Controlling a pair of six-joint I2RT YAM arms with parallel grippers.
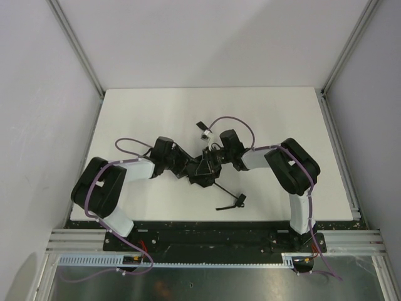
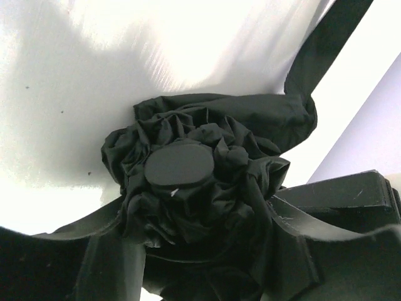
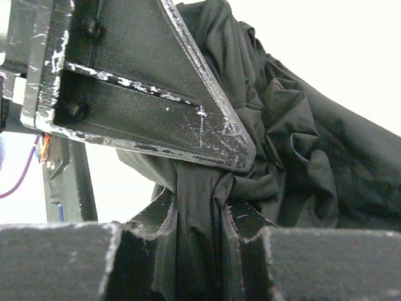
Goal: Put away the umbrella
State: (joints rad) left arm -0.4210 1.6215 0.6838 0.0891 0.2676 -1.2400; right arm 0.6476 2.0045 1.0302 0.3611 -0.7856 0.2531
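Observation:
The umbrella [image 1: 203, 170] is a crumpled black bundle in the middle of the white table [image 1: 156, 113], caught between both arms. Its thin shaft runs toward the near right and ends in the small handle [image 1: 233, 201] lying on the table. My left gripper [image 1: 192, 168] comes in from the left. In the left wrist view its fingers [image 2: 351, 210] flank the bunched canopy [image 2: 250, 125], fabric pressed against both, and the round cap [image 2: 178, 164] faces the camera. My right gripper [image 3: 200, 216] pinches a twisted fold of the fabric [image 3: 307, 144] between its pads.
Grey enclosure walls and aluminium rails [image 1: 338, 119] border the table on both sides and behind. Purple cables [image 1: 235, 120] loop above each wrist. The left gripper's scuffed finger [image 3: 138, 88] fills the top of the right wrist view, close to the right jaws.

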